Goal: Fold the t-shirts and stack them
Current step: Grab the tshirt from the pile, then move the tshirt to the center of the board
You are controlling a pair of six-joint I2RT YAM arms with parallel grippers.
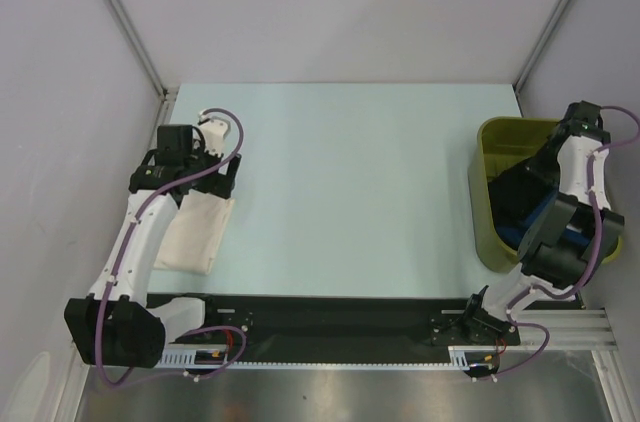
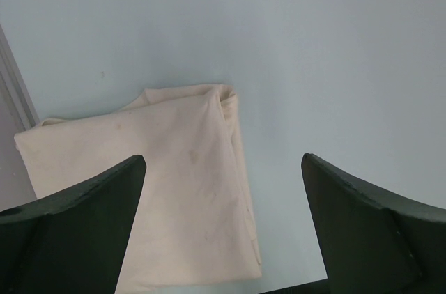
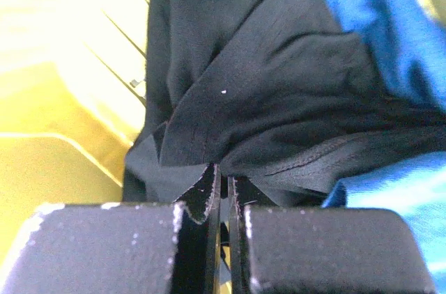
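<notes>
The olive-green plastic bin [image 1: 488, 147] at the right is holding a soft black cloth tee [image 3: 265, 85] and a bright blue tee [image 3: 376, 15]. The right hand [image 3: 223, 189] is pinching the black one's fold. The left hand [image 2: 223, 160] is hovering wide open over a folded cream tee [image 2: 174, 189] on the left of the worktop [image 1: 350, 192].

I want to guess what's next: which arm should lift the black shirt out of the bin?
Right. The right tool is shut on the black t-shirt inside the bin. The left tool hangs open by the folded cream t-shirt, far across the table.
</notes>
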